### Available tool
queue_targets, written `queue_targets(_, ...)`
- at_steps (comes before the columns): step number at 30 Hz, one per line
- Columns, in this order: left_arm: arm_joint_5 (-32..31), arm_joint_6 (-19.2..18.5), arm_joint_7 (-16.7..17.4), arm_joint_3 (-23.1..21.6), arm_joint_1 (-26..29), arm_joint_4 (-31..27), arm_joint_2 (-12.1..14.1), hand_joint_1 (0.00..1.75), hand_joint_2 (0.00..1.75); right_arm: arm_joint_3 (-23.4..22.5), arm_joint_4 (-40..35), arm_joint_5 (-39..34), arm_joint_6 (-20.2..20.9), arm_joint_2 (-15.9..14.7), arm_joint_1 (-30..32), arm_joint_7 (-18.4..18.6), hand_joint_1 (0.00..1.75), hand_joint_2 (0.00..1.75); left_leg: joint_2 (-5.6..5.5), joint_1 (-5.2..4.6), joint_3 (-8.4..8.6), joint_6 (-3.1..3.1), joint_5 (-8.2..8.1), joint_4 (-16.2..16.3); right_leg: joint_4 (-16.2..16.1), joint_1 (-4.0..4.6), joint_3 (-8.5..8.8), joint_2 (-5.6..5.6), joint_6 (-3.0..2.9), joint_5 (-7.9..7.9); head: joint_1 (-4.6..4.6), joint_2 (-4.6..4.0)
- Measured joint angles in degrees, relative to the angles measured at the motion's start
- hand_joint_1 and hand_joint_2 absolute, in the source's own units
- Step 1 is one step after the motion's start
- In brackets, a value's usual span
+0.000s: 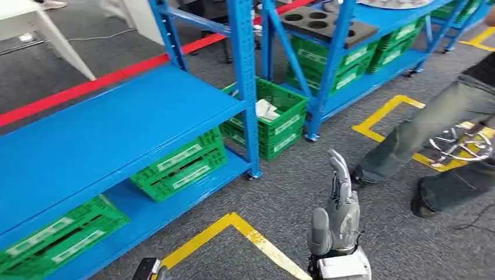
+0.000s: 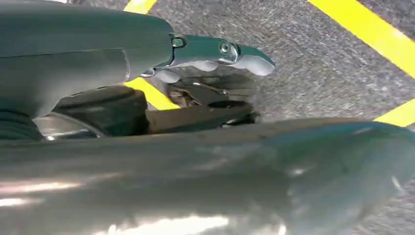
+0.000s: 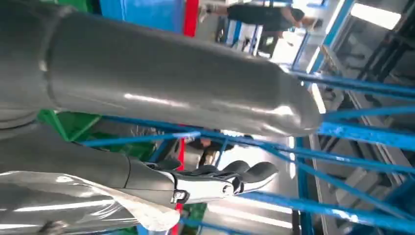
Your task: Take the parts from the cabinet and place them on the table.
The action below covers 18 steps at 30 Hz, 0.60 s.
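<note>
My right hand [image 1: 338, 204] is raised over the grey carpet in front of the blue racks, fingers stretched straight and holding nothing. In the right wrist view the same hand [image 3: 215, 181] has its fingers extended toward blue rack beams, thumb well apart. My left hand [image 2: 210, 56] hangs low over carpet with yellow tape, fingers straight and nothing in it. A black foam tray with round holes [image 1: 318, 20] lies on the far rack's shelf, and a silver disc [image 1: 391, 3] sits behind it. The near blue shelf [image 1: 111, 122] is bare.
Green crates [image 1: 181, 166] fill the lower shelves, and one [image 1: 274, 116] on the floor holds white paper. A person in grey trousers [image 1: 432, 125] strides across at the right beside a shiny wire ring [image 1: 461, 143]. Yellow tape [image 1: 251, 233] marks the carpet. A red line [image 1: 87, 87] runs behind the rack.
</note>
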Motion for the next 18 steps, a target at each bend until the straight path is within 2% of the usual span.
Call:
queue_targets(1, 0.0, 0.0, 0.0, 0.0, 0.03, 0.0, 0.0, 0.0, 0.0, 0.0, 0.0, 0.0, 0.0, 0.0, -0.03, 0.0, 0.0, 0.0, 0.03, 0.04, -1.57, -0.05, -0.81, 3.23, 0.01, 0.04, 0.06, -0.76, -0.12, -0.11, -0.04, 0.0)
queue_targets(2, 0.06, 0.0, 0.0, -0.02, 0.14, 0.0, 0.0, 0.0, 0.0, 0.0, 0.0, -0.02, 0.04, 0.0, -0.03, 0.0, 0.0, 0.0, 0.04, 0.05, -1.93, -0.05, -0.34, 3.81, 0.01, 0.09, 0.21, -1.46, -0.1, -0.22, -0.04, 0.0)
queue_targets(3, 0.29, 0.0, 0.0, -0.02, 0.22, 0.0, 0.0, 0.0, 0.0, 0.0, 0.0, 0.0, 0.15, 0.0, -0.03, 0.0, 0.0, 0.0, 0.07, 0.04, -0.92, 0.09, 1.51, 1.87, 0.01, 0.15, 0.44, -2.14, -0.09, -0.4, -0.02, 0.0)
queue_targets(4, 0.35, 0.0, 0.0, -0.07, 0.23, 0.0, 0.02, 0.0, 0.0, 0.0, 0.0, 0.0, 0.17, 0.0, -0.11, 0.0, 0.0, 0.0, 0.3, -0.01, 1.38, 0.39, 4.37, -2.82, 0.01, 0.24, 0.79, -2.82, -0.07, -0.63, -0.04, 0.0)
queue_targets(5, 0.35, 0.0, 0.0, -0.07, 0.21, 0.0, 0.02, 0.0, 0.0, 0.0, 0.0, 0.0, 0.18, 0.0, -0.18, 0.0, 0.0, 0.0, 1.15, -0.17, 4.02, 0.87, 7.0, -8.13, 0.01, 0.34, 1.23, -3.41, -0.02, -0.86, -0.02, 0.0)
queue_targets(6, 0.35, 0.0, 0.0, -0.09, 0.18, 0.0, 0.09, 0.0, 0.0, 0.0, 0.0, 0.0, 0.22, 0.0, -0.26, 0.0, 0.0, 0.0, 3.9, -0.7, 6.16, 1.56, 8.09, -12.55, -0.03, 0.43, 1.55, -3.95, 0.09, -1.14, 0.0, 0.0)
queue_targets(7, 0.39, 0.0, 0.0, -0.11, -0.02, 0.0, 0.15, 0.0, 0.0, 0.0, 0.0, 0.02, 0.24, 0.0, -0.29, 0.0, 0.0, 0.0, 4.88, -1.29, 6.73, 1.67, 7.17, -13.18, 0.06, 0.89, 1.56, -4.5, 0.49, -1.4, 0.02, 0.0)
queue_targets(8, 0.46, 0.0, 0.0, -0.15, -0.25, 0.0, 0.15, 0.0, 0.0, 0.0, 0.0, 0.02, 0.26, 0.0, -0.28, 0.0, 0.0, 0.0, 4.64, -1.29, 6.73, 1.99, 6.95, -13.75, 0.06, 0.89, 1.43, -4.92, 0.74, -1.44, -0.09, 0.0)
queue_targets(9, 0.61, 0.0, 0.0, -0.26, -0.14, 0.0, 0.17, 0.0, 0.0, 0.0, 0.0, 0.02, 0.33, 0.0, -0.41, 0.02, 0.0, 0.0, 4.04, -1.36, 6.43, 2.05, 6.94, -13.7, -0.04, 0.9, 1.51, -5.6, 0.96, -1.54, 0.2, 0.0)
queue_targets(10, 0.7, 0.0, -0.02, -0.33, 0.05, 0.0, 0.33, 0.0, 0.0, 0.0, 0.0, 0.11, 0.4, 0.0, -0.55, 0.0, 0.0, 0.0, 3.43, -1.44, 6.34, 2.29, 6.87, -13.71, -0.27, 0.86, 1.71, -6.2, 1.23, -1.55, 0.04, 0.0)
queue_targets(11, 0.74, 0.0, -0.02, -0.35, 0.18, 0.0, 0.33, 0.0, 0.0, 0.0, -0.04, 0.09, 0.39, 0.0, -0.73, 0.02, 0.0, 0.0, 2.72, -1.14, 6.78, 2.71, 7.17, -14.58, -0.41, 1.05, 2.22, -6.79, 1.73, -1.81, 0.07, 0.0)
queue_targets(12, 0.76, 0.02, -0.04, -0.37, 0.37, 0.0, 0.28, 0.0, 0.0, -0.02, -0.13, 0.09, 0.42, 0.0, -0.82, 0.02, 0.0, 0.0, 2.15, -0.77, 7.46, 2.88, 7.5, -15.2, 0.37, 0.81, 1.7, -4.36, 2.01, -2.62, 0.23, 0.0)
queue_targets(13, 0.74, 0.04, -0.09, -0.37, 0.15, 0.0, 0.35, 0.0, 0.0, -0.02, -0.15, 0.2, 0.42, -0.02, -0.87, -0.02, 0.0, 0.0, 1.73, -0.52, 7.56, 3.22, 7.56, -15.35, 2.81, 0.73, 0.57, -1.69, 2.1, -4.09, 0.48, 0.0)
queue_targets(14, 0.74, 0.02, -0.09, -0.37, -0.09, 0.0, 0.33, 0.0, 0.0, -0.02, -0.15, 0.2, 0.42, -0.02, -0.82, 0.0, 0.0, 0.0, 1.05, -0.43, 7.45, 3.3, 7.59, -15.34, 6.89, 0.64, -1.56, -0.28, 2.27, -5.91, 0.66, 0.0)
queue_targets(15, 0.74, 0.02, -0.09, -0.37, -0.21, 0.0, 0.16, 0.0, 0.0, -0.02, -0.09, 0.15, 0.42, -0.02, -0.59, 0.09, 0.0, 0.0, 0.35, -0.43, 7.44, 3.38, 7.55, -15.34, 11.63, 0.52, -4.12, 0.37, 2.42, -7.77, 0.81, 0.0)
queue_targets(16, 0.74, 0.0, -0.09, -0.37, -0.21, 0.0, 0.09, 0.0, 0.0, -0.02, -0.09, 0.17, 0.42, -0.02, -0.52, 0.09, 0.0, 0.0, -0.34, -0.43, 7.42, 3.43, 7.51, -15.3, 15.71, 0.51, -6.59, 0.62, 2.56, -8.91, 0.72, 0.0)
queue_targets(17, 0.76, 0.0, -0.09, -0.37, -0.14, 0.0, 0.09, 0.0, 0.0, -0.02, -0.09, 0.17, 0.42, -0.02, -0.53, 0.11, 0.0, 0.0, -0.97, -0.43, 7.45, 3.42, 7.5, -15.28, 17.13, 0.5, -7.86, 0.64, 2.67, -8.61, 0.81, 0.0)
queue_targets(18, 0.77, 0.0, -0.09, -0.39, -0.07, 0.0, 0.07, 0.0, 0.0, -0.02, -0.09, 0.15, 0.42, -0.02, -0.55, 0.11, 0.0, 0.0, -1.62, -0.37, 7.52, 3.38, 7.47, -15.27, 16.06, 0.47, -7.84, 0.64, 2.72, -7.01, 0.76, 0.0)
